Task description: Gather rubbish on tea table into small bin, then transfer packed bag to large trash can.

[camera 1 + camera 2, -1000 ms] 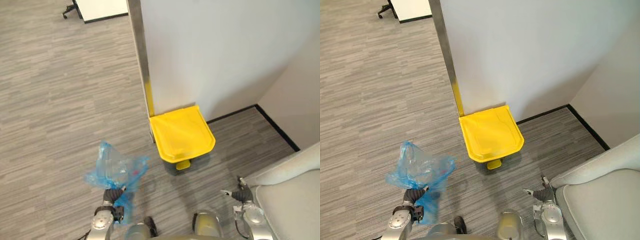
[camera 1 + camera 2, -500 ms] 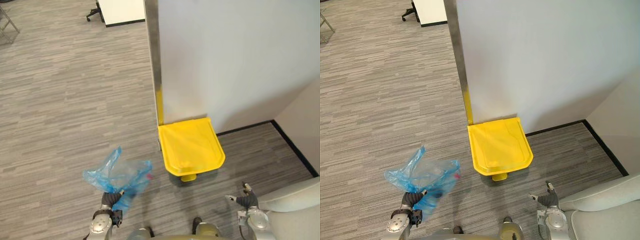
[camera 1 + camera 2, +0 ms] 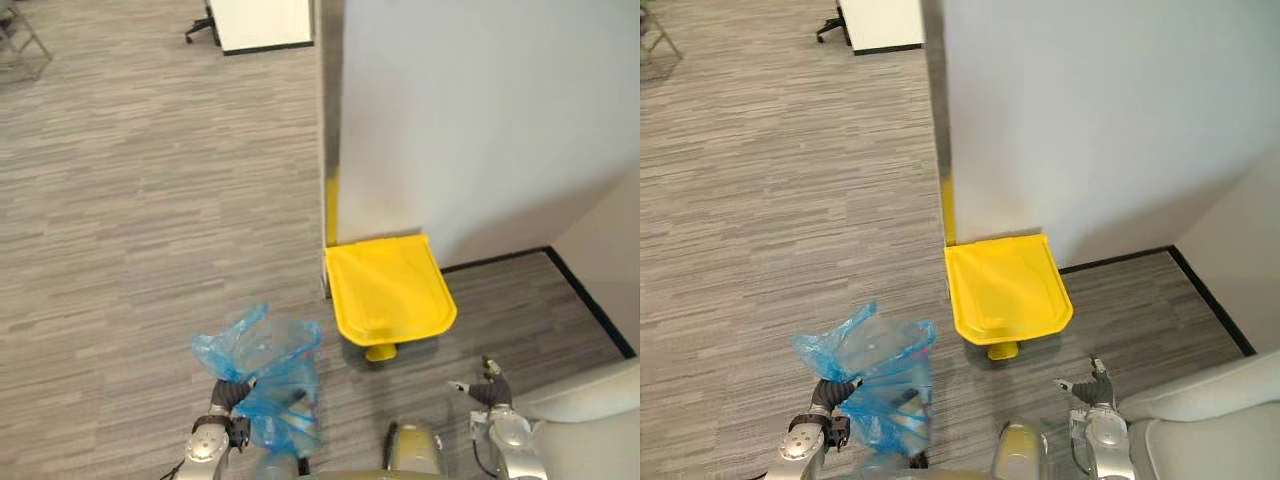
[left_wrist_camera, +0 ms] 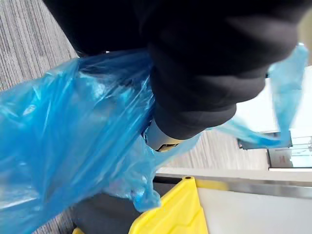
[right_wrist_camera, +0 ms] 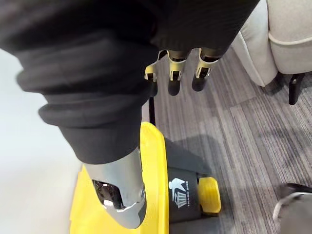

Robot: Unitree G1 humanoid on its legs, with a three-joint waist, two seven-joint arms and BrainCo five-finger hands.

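Note:
A crumpled blue plastic bag (image 3: 265, 365) hangs from my left hand (image 3: 225, 395) at the lower left, above the grey carpet. In the left wrist view the fingers are curled into the bag's (image 4: 63, 146) gathered top. The large trash can (image 3: 390, 288) stands against the wall with its yellow lid down and a yellow pedal (image 3: 380, 352) at its front. The bag is to the can's left, apart from it. My right hand (image 3: 487, 392) hovers at the lower right, right of the can, holding nothing. Its fingers (image 5: 175, 73) are relaxed over the carpet beside the can (image 5: 156, 170).
A white wall with a metal corner post (image 3: 330, 120) rises behind the can, with black skirting (image 3: 495, 262) along its foot. A light grey armchair (image 3: 1210, 420) stands at the lower right, close to my right hand. A white cabinet (image 3: 262, 20) and a chair base stand far off.
The whole picture has shifted, so the camera moved. The bag in my left hand has swung a little towards the yellow can and hangs lower. My right hand stays as it was.

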